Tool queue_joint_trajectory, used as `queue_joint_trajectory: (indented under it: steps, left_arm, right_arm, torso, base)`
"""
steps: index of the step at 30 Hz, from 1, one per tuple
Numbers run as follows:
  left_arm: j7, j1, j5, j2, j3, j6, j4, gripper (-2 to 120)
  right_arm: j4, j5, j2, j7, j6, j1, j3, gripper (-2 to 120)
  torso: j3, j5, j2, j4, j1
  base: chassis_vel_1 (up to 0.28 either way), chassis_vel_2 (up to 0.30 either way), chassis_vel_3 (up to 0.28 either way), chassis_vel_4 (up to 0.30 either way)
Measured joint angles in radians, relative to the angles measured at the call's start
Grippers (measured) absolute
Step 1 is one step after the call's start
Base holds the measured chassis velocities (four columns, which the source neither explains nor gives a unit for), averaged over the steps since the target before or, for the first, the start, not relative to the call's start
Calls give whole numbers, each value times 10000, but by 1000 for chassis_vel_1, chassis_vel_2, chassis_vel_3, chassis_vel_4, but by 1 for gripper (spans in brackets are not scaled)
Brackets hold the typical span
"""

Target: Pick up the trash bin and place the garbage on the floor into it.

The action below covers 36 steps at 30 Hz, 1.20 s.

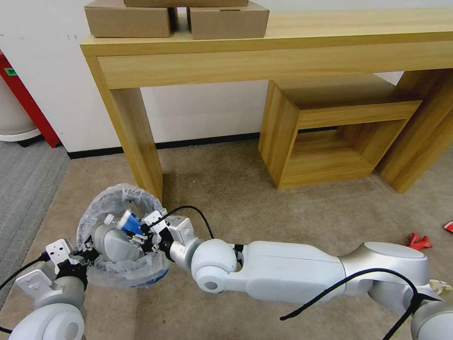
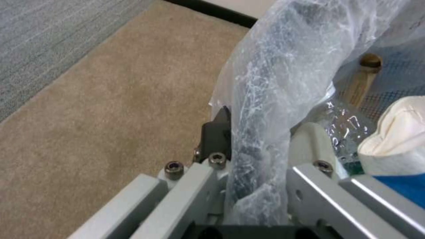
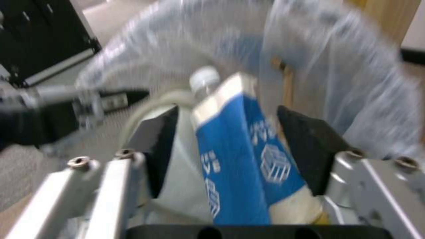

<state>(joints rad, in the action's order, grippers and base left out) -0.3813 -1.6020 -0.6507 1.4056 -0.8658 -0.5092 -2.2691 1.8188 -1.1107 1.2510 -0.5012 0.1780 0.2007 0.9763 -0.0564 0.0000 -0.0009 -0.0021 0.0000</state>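
Observation:
The trash bin (image 1: 141, 276), lined with a crinkled whitish bag, hangs tilted above the beige floor (image 1: 264, 208). My left gripper (image 1: 85, 255) is shut on its bag-covered rim (image 2: 257, 132); a dark finger (image 2: 216, 132) sits outside the rim and the other inside, hidden by the bag. My right gripper (image 1: 138, 234) reaches into the bin's mouth, opening around a blue-white paper cup (image 3: 239, 149), a piece of the garbage. A clear bottle (image 3: 204, 79) and a wooden stick (image 2: 364, 79) lie inside the bin. A red wrapper (image 1: 419, 242) lies on the carpet at the right.
A wooden table leg (image 1: 141, 141) stands right behind the bin. A low wooden shelf (image 1: 330, 137) sits under the table (image 1: 264, 52), and cardboard boxes (image 1: 132, 19) rest on top. Grey ribbed carpet (image 1: 23, 184) lies to the left. More litter (image 1: 448, 226) lies at the right edge.

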Motion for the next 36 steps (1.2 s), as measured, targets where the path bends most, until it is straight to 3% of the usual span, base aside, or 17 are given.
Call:
queue_joint_trajectory:
  steps: [7, 11, 23, 36]
  left_arm:
    - [-9, 13, 52, -37, -44, -6, 135, 1]
    - [-10, 65, 52, -76, -68, -31, 213, 1]
    - [-9, 150, 81, -232, -114, -167, 306, 1]
    - [128, 71, 456, -236, -217, -157, 280, 1]
  right_arm:
    - [172, 626, -501, 818, -756, 416, -778, 93]
    - [319, 680, -766, 1092, -986, 694, -1388, 100]
    - [655, 603, -1321, 1184, -1114, 1505, -3360, 100]
    - [690, 821, -2537, 1128, -1578, 2384, -5976, 100]
  torso:
    - [0, 0, 0, 0, 0]
    - [0, 0, 0, -1, 0]
    - [0, 1, 0, 0, 0]
    - [0, 2, 0, 2, 0]
  base:
    - [0, 0, 0, 0]
    - [0, 0, 0, 0]
    - [0, 0, 0, 0]
    - [0, 0, 0, 0]
